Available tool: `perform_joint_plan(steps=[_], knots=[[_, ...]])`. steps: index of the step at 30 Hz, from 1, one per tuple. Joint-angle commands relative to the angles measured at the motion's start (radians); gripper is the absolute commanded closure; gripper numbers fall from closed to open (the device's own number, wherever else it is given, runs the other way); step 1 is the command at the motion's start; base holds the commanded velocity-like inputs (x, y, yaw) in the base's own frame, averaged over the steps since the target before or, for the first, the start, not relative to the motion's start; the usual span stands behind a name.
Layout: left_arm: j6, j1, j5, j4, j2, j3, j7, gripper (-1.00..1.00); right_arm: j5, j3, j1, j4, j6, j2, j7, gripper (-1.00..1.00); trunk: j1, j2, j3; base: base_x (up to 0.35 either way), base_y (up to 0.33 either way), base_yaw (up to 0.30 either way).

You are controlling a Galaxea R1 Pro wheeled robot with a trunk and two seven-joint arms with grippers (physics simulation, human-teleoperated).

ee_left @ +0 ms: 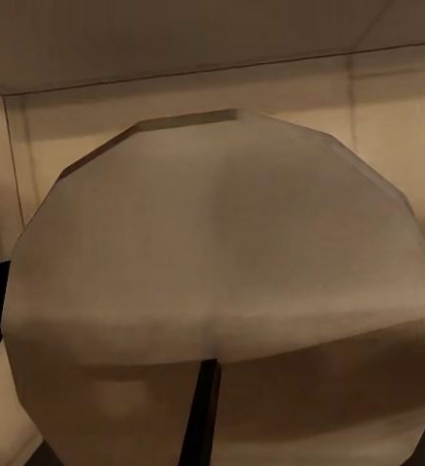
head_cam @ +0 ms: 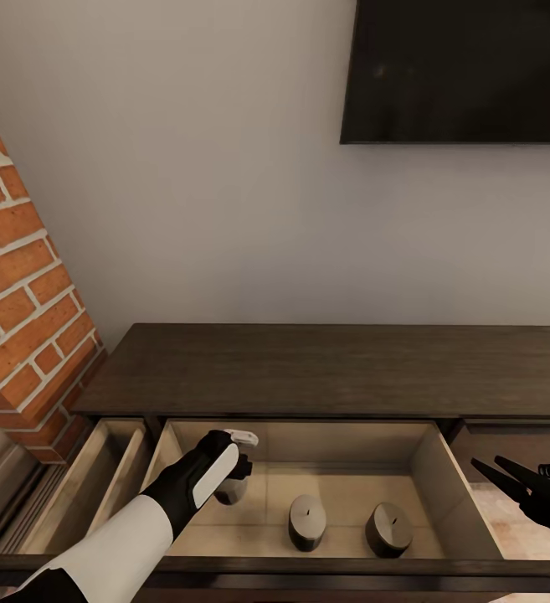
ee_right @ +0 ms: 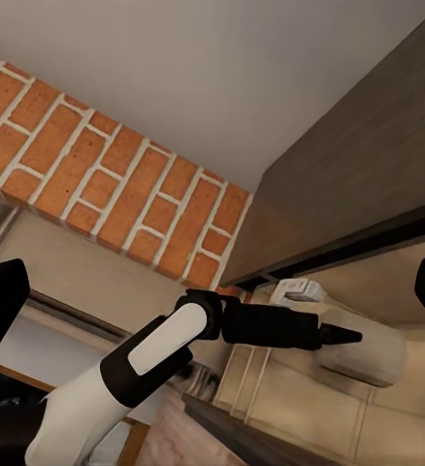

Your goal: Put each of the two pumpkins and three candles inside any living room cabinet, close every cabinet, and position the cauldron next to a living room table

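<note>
Left gripper (head_cam: 234, 481) pinches the third candle (ee_left: 222, 291) over the left end of the cabinet (head_cam: 325, 368) open drawer (head_cam: 454, 486); two candles (head_cam: 305, 521) (head_cam: 388, 528) already stand on its floor. Lower it upright onto bare floor, apart from its neighbour, then release. Right gripper (head_cam: 509, 477) hangs spread and empty beside the drawer.
</note>
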Motion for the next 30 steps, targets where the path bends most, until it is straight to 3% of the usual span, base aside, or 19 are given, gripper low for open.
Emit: perform_joint_plan(steps=[1, 19, 30], knots=[[0.001, -0.001, 0.010, -0.001, 0.000, -0.004, 0.010, -1.00, -0.001, -0.001, 0.000, -0.001, 0.005, 0.000, 0.001, -1.00, 0.000, 0.000, -0.001, 0.000, 0.000, 0.000], [0.001, -0.001, 0.011, -0.001, 0.000, -0.004, 0.010, -1.00, -0.001, 0.000, 0.000, 0.000, 0.005, 0.000, 0.001, -1.00, 0.000, 0.000, -0.001, 0.000, 0.000, 0.000], [0.002, -0.001, 0.008, 0.000, 0.000, -0.004, 0.008, -1.00, -0.001, 0.000, 0.000, 0.000, 0.005, 0.000, 0.001, -1.00, -0.005, 0.002, 0.042, 0.000, 0.000, 0.000]])
